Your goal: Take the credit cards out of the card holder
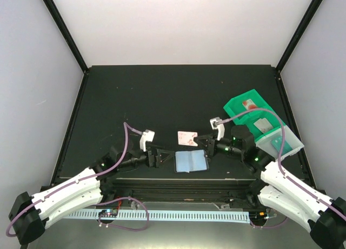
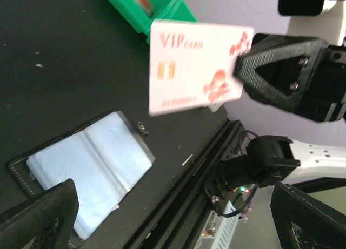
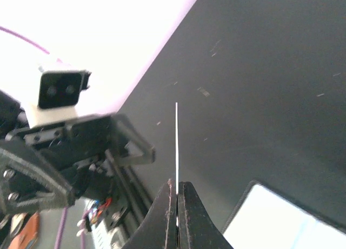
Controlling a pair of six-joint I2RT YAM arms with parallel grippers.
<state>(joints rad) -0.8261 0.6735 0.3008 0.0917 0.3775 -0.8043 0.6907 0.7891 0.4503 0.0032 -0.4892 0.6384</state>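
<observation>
The card holder (image 1: 191, 161) lies open on the black table, its pale blue lining up; it also shows in the left wrist view (image 2: 81, 162) and as a corner in the right wrist view (image 3: 292, 216). A white credit card (image 1: 187, 138) with red marks hangs above the table behind it. My right gripper (image 1: 201, 139) is shut on the card's right edge. The left wrist view shows the card's face (image 2: 197, 65); the right wrist view shows it edge-on (image 3: 177, 141) between the closed jaws of my right gripper (image 3: 177, 192). My left gripper (image 1: 164, 156) stands open left of the holder, its gap (image 2: 173, 222) holding nothing.
A green compartment tray (image 1: 236, 105) sits at the right, behind my right arm, with other cards (image 1: 263, 125) lying in it; its corner shows in the left wrist view (image 2: 148, 8). The table's front rail (image 1: 178, 181) runs just below the holder.
</observation>
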